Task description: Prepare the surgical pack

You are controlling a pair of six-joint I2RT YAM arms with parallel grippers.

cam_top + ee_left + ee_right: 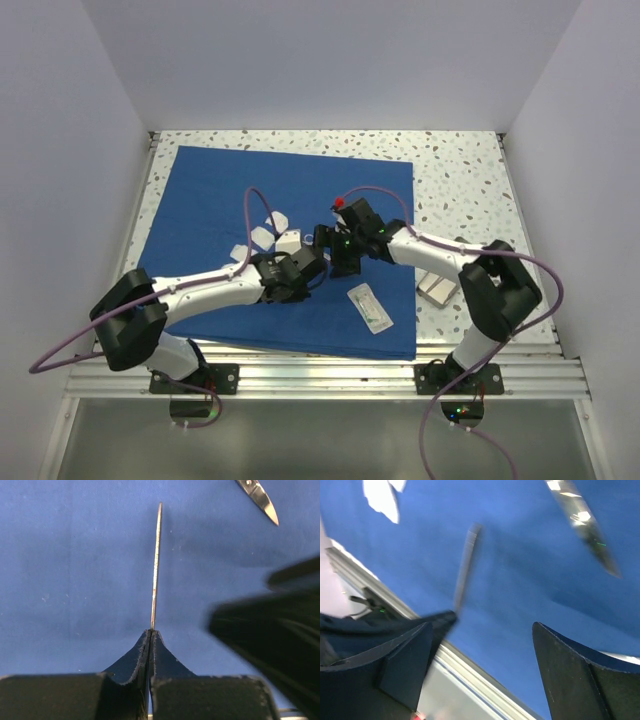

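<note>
Left fingers [131, 664] pressed together, pinching thin steel instrument [156, 565] edge-on over blue drape [65, 570]; right fingers [570, 670] spread wide, close by.

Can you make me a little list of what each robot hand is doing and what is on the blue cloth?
left gripper: jaws shut on a thin steel tool, seen edge-on
right gripper: jaws open, nothing between them
cloth: blue, spread on the table
on the cloth: white gauze, clear packet
second tool: only its shiny tip shows, over the cloth
tray: on the table, beside the cloth's right edge
</note>
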